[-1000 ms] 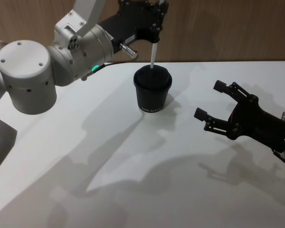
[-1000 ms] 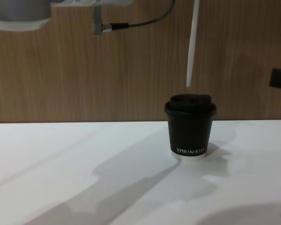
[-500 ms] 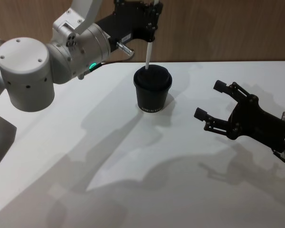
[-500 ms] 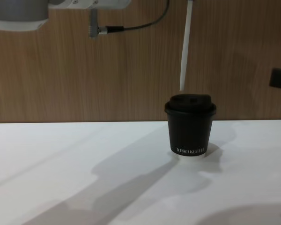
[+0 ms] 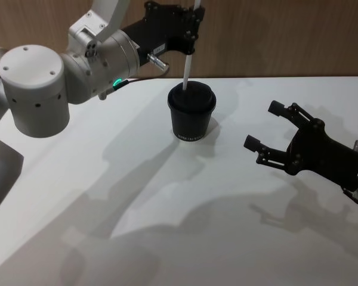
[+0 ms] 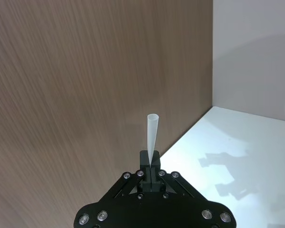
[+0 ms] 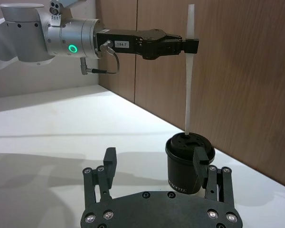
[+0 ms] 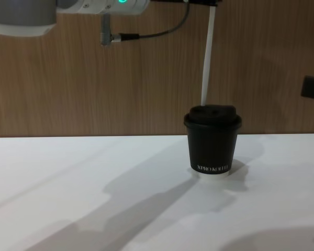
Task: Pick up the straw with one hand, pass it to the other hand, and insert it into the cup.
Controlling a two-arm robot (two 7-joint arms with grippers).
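Observation:
The white straw (image 5: 190, 47) hangs upright, pinched near its upper end by my left gripper (image 5: 191, 34), which is shut on it. This is the long black gripper with the silver wrist and green ring. In the left wrist view the straw (image 6: 152, 135) rises from between the closed fingertips (image 6: 150, 160). The straw's (image 8: 206, 57) lower tip meets the domed lid of the black cup (image 8: 213, 138), left of the lid's centre; whether it has entered the lid cannot be told. My right gripper (image 5: 262, 125) rests open low over the table to the right of the cup (image 5: 191, 113), holding nothing.
The white table (image 5: 137, 196) ends at a wooden wall (image 8: 68, 89) just behind the cup. A grey cable with a metal plug (image 8: 105, 35) hangs from the left wrist. In the right wrist view the cup (image 7: 180, 166) stands just beyond the open right gripper (image 7: 154, 159).
The left gripper has shifted a little to the left and come down with the straw. Its tip has gone from hanging above the lid to touching it. The right arm has stayed put.

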